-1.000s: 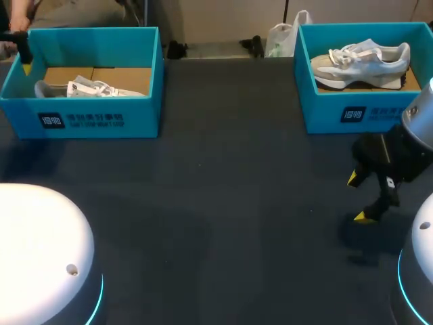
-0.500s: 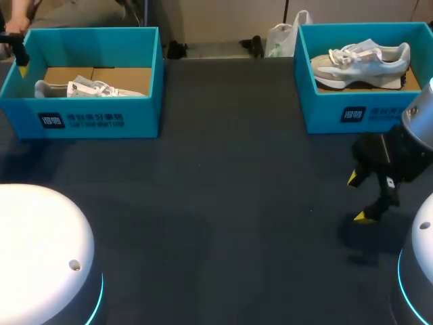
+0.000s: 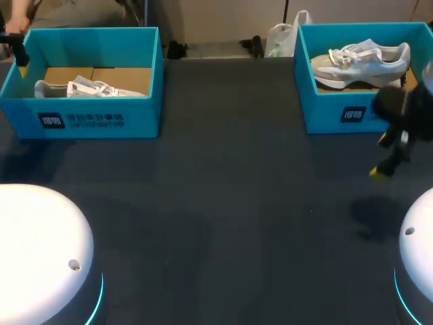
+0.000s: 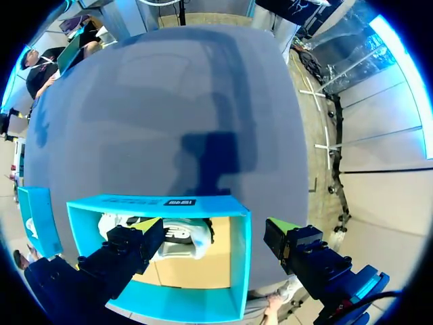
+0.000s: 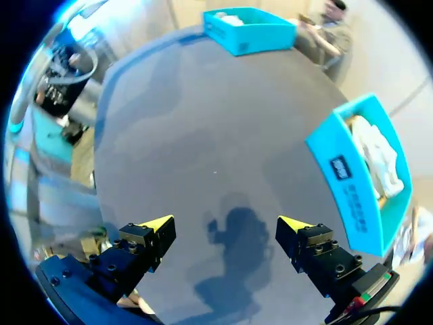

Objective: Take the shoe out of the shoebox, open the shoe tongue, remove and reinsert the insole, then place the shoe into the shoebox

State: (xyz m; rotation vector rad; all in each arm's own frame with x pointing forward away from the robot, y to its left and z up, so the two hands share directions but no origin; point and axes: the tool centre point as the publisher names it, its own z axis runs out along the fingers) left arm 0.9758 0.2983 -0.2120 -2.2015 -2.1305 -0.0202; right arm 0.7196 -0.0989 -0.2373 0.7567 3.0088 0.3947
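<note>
The released, empty right end effector [image 3: 382,157] should be raised over the far-right shoebox [image 3: 325,108] wall and closed across the shoe [image 3: 362,61] at its middle.

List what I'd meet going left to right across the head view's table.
First the left shoebox holding a white shoe → bare table → right shoebox holding a grey shoe. The right gripper overlaps that box's span, so I leave it unplaced.
</note>
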